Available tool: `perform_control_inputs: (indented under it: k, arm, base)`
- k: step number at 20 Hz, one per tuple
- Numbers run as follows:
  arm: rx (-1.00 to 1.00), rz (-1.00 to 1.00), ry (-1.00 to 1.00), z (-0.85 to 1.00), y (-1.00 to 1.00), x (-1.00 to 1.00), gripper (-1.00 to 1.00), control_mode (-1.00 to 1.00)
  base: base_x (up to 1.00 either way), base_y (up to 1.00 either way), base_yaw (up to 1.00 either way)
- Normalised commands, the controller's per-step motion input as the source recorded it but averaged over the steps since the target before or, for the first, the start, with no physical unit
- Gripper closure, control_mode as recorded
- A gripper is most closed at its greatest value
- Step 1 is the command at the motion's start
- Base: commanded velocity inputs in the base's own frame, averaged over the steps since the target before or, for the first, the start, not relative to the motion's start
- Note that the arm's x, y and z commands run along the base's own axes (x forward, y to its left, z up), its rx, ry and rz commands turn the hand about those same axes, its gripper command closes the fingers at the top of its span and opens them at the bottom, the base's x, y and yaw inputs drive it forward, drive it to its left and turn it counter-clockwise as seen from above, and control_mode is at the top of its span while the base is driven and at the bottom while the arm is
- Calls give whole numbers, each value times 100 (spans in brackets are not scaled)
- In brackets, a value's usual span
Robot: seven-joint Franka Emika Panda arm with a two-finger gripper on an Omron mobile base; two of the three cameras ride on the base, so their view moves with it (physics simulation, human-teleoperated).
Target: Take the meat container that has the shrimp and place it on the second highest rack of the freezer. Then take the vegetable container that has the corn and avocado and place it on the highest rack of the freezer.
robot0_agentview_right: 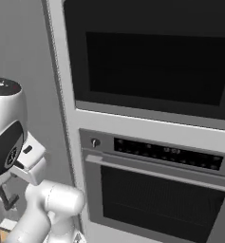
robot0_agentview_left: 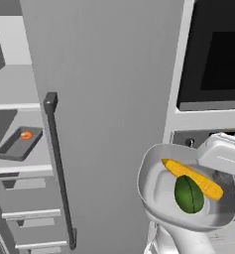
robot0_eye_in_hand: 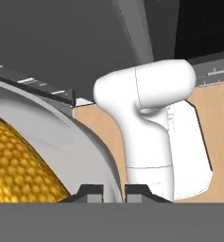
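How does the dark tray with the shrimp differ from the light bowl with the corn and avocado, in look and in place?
The tray is dark, flat and rectangular; the bowl is light grey, rounded and deeper. The tray rests on the lower shelf inside the freezer; the bowl is up in the air outside it, its rim pinched by the shut gripper. The tray carries one small shrimp; the bowl carries corn and avocado. Both are open-topped.

I am in a rendered home kitchen. Beside me stands a tall grey freezer cabinet [robot0_agentview_left: 104, 99] with a long dark vertical bar handle [robot0_agentview_left: 59, 168], its light grey shelves [robot0_agentview_left: 20, 171] and grey drawers [robot0_agentview_left: 32, 214] showing at the left. Next to it a black built-in microwave [robot0_agentview_right: 152, 61] sits above a black wall oven [robot0_agentview_right: 161, 199] with a silver bar handle [robot0_agentview_right: 156, 173] and round knob [robot0_agentview_right: 95, 142]. Light wooden flooring [robot0_eye_in_hand: 217, 142] lies below.
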Motion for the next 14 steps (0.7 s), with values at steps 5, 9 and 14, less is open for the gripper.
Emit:
perform_control_inputs:
  k: [5,9,14]
  arm:
    - [0,0,0,0,0,0,100,100]
    - [0,0,0,0,0,0,100,100]
    - [0,0,0,0,0,0,100,100]
  base:
    - [-5,100,0]
    - [-24,100,0]
    - [-14,100,-2]
